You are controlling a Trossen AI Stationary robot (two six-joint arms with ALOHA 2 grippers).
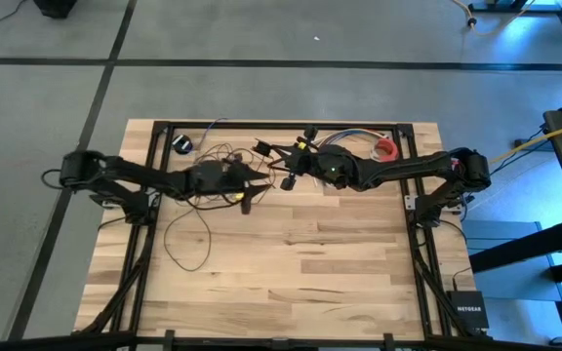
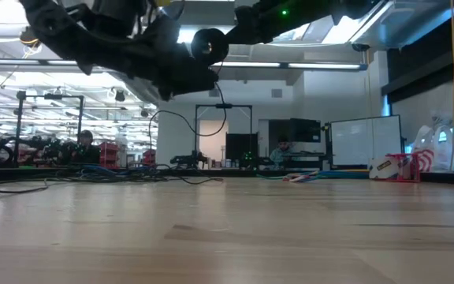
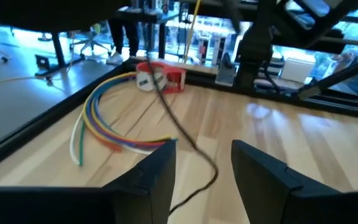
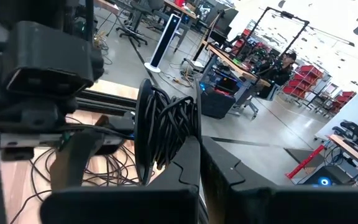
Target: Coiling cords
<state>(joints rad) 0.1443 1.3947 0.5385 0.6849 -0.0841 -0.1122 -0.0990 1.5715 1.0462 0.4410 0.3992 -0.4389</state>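
Right gripper (image 4: 194, 155) clamped on the coiled cords (image 4: 166, 127), left gripper (image 3: 201, 171) open around a strand; loose loops could snag or slip off.

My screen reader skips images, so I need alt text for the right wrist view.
The right gripper is shut on a coiled bundle of the dark cord, held above the wooden table. More loose loops of cord lie on the table, with the left arm close by.

A grey floor (image 1: 261, 29) crossed by dark lines is seen; a whiteboard (image 2: 359, 142) and ceiling lights (image 2: 46, 49) are shown beyond.
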